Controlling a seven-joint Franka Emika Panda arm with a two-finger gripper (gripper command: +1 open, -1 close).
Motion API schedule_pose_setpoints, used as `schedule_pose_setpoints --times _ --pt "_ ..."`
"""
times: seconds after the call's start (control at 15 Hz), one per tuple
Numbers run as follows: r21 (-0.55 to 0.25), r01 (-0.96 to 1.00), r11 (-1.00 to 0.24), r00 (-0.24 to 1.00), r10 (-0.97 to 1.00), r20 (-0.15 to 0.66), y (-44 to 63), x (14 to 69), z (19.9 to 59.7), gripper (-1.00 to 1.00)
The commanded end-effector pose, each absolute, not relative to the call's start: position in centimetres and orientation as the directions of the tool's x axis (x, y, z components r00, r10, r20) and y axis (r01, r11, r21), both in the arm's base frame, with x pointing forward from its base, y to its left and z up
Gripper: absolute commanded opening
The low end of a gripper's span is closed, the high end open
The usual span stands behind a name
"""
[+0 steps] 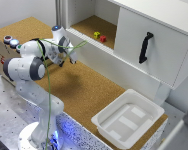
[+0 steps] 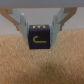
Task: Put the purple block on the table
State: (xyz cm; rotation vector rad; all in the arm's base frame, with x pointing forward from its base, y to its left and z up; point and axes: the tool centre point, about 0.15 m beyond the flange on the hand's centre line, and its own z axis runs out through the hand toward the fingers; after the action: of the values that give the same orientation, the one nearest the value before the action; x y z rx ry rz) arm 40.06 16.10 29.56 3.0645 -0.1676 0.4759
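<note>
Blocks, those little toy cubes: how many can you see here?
3. The yellow block and the red block sit side by side on the shelf. The purple block is between the hand's fingers. Others may be hidden.

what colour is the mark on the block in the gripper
Yellow, on the dark purple block between the gripper fingers; clearest in the wrist view.

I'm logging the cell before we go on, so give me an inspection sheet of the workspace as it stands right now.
Surface: cork table, bare in the middle.
Job's things: purple block between the fingers, above the cork.
Clutter: yellow block and red block on the shelf; white bin at the table's end.
Grippers: gripper shut on the purple block.
Cables: green cable hanging along the arm.
Surroundings: white cabinet, black door handle; buttons at the table's far left end.
</note>
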Motion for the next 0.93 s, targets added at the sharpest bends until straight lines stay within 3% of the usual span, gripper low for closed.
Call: schedule_pose_setpoints --times 0.0,0.27,0.67,0.73,0.87 --pt "-0.117 0.006 -0.993 0.966 -0.024 0.257 12.4 39.8 23.5 -1.0" --pt "-0.114 0.07 -0.991 0.973 0.043 0.227 11.5 38.8 20.5 -1.0" --pt "-0.08 0.103 -0.991 0.974 0.084 0.21 12.3 38.1 19.9 -1.0" --pt "-0.079 0.099 -0.992 0.976 0.081 0.204 12.4 37.9 20.2 1.0" --pt "-0.073 0.085 -0.994 0.972 0.067 0.225 12.8 37.3 21.4 1.0"
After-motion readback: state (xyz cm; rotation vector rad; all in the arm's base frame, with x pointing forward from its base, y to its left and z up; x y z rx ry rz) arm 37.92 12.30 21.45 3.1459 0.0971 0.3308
